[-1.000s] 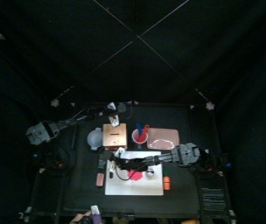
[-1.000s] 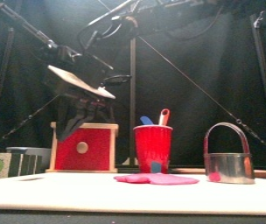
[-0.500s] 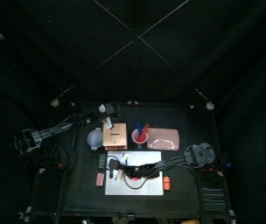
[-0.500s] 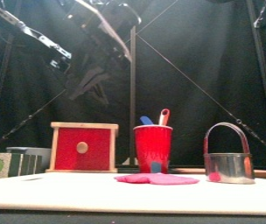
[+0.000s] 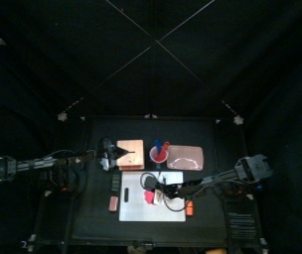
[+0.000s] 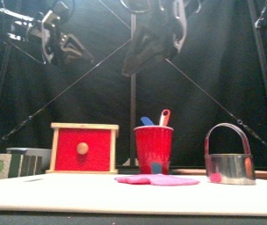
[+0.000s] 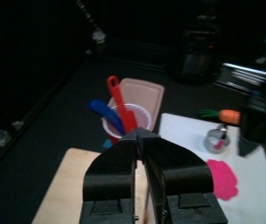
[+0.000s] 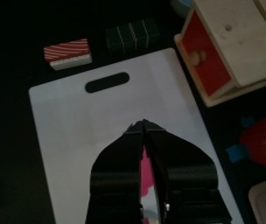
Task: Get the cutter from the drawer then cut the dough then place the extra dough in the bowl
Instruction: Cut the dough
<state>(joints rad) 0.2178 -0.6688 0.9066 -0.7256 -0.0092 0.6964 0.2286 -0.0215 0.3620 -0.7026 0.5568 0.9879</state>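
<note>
Jaws of both grippers are pressed together, empty: left gripper (image 7: 142,147) high behind the white cutting board (image 5: 167,206), right gripper (image 8: 142,133) over it. Behind the board stand the wooden box (image 6: 83,148) and red cup (image 6: 154,148). On it sit the metal cutter (image 6: 230,164) and pink dough (image 6: 157,179).

Left arm (image 5: 41,164), right arm (image 5: 226,176) farther outward.

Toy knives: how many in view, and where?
2. The blue knife and the red knife both stand in the red cup, behind the white cutting board. A third hidden inside the cup cannot be ruled out.
</note>
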